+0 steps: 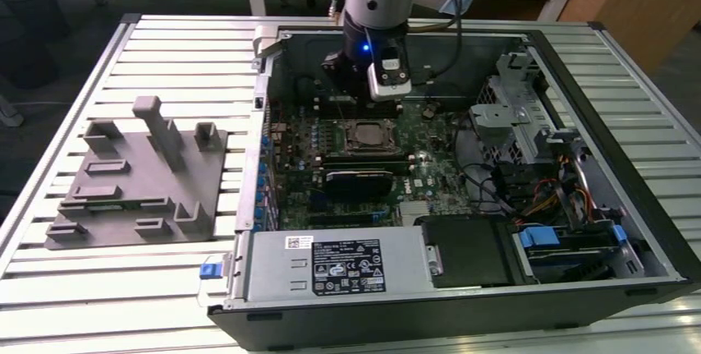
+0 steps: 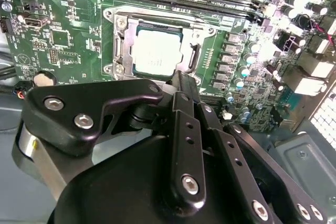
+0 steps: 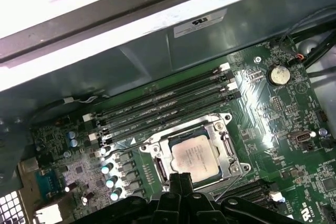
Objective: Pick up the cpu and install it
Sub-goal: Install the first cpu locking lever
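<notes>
The cpu (image 2: pixel 156 51) lies flat in the black motherboard socket (image 2: pixel 118 45), its silvery top facing up inside the metal frame. It also appears as the cpu (image 3: pixel 193 156) in the first wrist view and as the cpu (image 1: pixel 367 134) in the exterior view. My gripper (image 3: pixel 181 179) hangs just above the socket's edge, apart from the chip. Its two black fingers (image 2: pixel 185 95) are pressed together, shut, with nothing between them. In the exterior view the gripper (image 1: pixel 348 98) sits inside the open computer case, slightly behind the socket.
Several black memory slots (image 3: pixel 163 109) run beside the socket, near the case wall (image 3: pixel 157 45). A power supply (image 1: pixel 328 265), drive cage (image 1: pixel 524 116) and cables (image 1: pixel 547 198) crowd the case. A grey holder fixture (image 1: pixel 137 181) stands on the slatted table at the exterior view's left.
</notes>
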Available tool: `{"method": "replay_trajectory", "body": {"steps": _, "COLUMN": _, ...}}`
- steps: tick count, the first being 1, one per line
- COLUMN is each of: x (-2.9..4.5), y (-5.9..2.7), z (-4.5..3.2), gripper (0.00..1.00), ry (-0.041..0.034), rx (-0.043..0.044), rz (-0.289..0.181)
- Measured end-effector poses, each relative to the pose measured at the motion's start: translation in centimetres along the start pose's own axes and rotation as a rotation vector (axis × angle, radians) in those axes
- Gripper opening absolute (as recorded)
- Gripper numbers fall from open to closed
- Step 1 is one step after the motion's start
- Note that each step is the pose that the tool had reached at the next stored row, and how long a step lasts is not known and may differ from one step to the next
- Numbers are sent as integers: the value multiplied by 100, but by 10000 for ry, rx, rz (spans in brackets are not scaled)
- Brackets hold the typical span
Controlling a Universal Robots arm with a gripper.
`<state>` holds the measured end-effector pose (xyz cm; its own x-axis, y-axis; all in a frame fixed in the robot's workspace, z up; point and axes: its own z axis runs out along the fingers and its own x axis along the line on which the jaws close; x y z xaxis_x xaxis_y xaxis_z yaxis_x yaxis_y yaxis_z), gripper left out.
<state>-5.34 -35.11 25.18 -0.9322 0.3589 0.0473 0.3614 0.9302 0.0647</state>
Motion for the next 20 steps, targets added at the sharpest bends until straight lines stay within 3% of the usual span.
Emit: {"method": "replay_trajectory", "body": {"steps": 20, "x": 24, "y": -28, "z": 0, "gripper": 11, "ry": -20, "rx": -4, "rz": -110}}
